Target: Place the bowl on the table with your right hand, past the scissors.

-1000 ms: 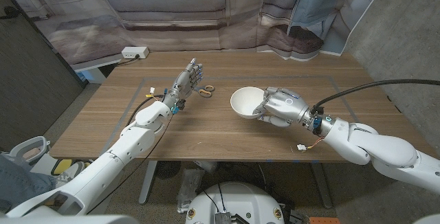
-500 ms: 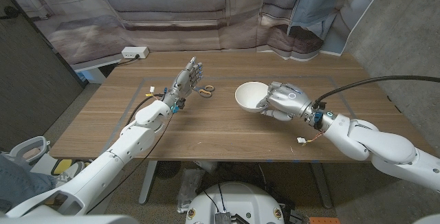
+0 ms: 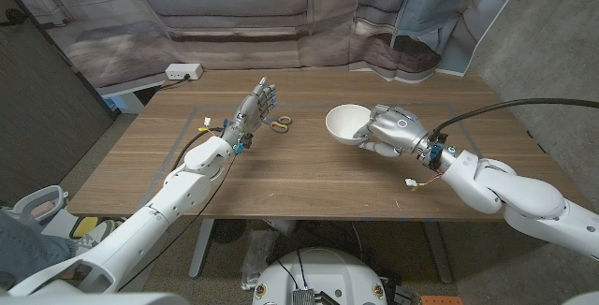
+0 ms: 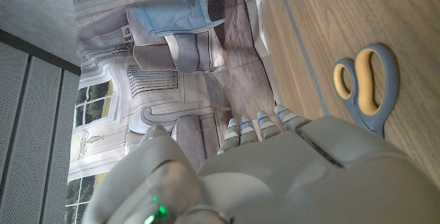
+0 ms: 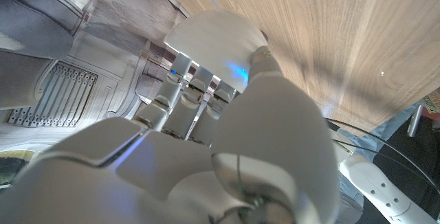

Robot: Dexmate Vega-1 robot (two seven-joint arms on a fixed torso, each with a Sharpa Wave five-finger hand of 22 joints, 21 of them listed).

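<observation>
A white bowl hangs tilted just above the table, right of centre, and my right hand grips its right rim. In the right wrist view the bowl shows beyond my fingers. Grey scissors with tan handle loops lie on the wood to the bowl's left, at the tips of my left hand. That hand stands on its edge with fingers straight and apart, holding nothing. The scissors also appear in the left wrist view, past my left hand.
A white power strip sits at the table's far left corner. A thin taped rectangle marks the wood. A small white connector on a wire hangs by my right forearm. A cloth printed with a room scene hangs behind the table.
My right hand has carried the bowl away from me and slightly rightward, toward the far side of the table. The left hand and scissors have not moved.
</observation>
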